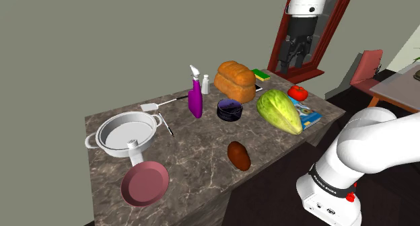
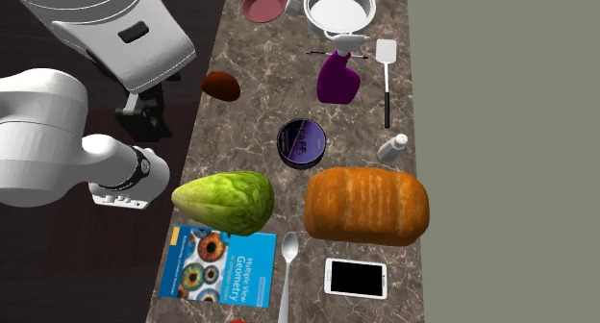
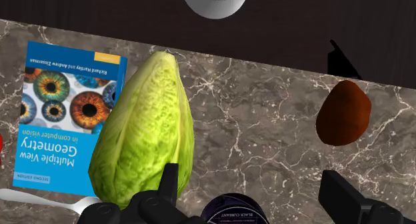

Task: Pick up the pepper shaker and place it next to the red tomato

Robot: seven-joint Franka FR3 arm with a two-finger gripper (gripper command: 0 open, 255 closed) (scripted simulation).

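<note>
The pepper shaker (image 1: 204, 84) is a small white bottle standing on the marble counter (image 1: 202, 157) between a purple spray bottle (image 1: 195, 97) and a bread loaf (image 1: 235, 81). From above, the shaker (image 2: 392, 146) stands near the counter's back edge. The red tomato (image 1: 298, 93) sits at the counter's far end beside a book (image 1: 308, 115); a red sliver of the tomato (image 3: 1, 144) shows beside the book (image 3: 63, 116). My gripper (image 1: 292, 56) hangs high above the counter, open and holding nothing. Its fingers (image 3: 168, 183) stand wide apart over a green lettuce (image 3: 143, 143) and a dark bowl (image 3: 230, 215).
A white pot (image 1: 125, 133), a pink pan (image 1: 144, 183) and a spatula (image 1: 161, 104) occupy the shoulder view's left end. A brown potato (image 1: 238, 155) lies near the front edge. A phone (image 2: 355, 277) and a spoon (image 2: 287, 273) lie by the book (image 2: 217, 264).
</note>
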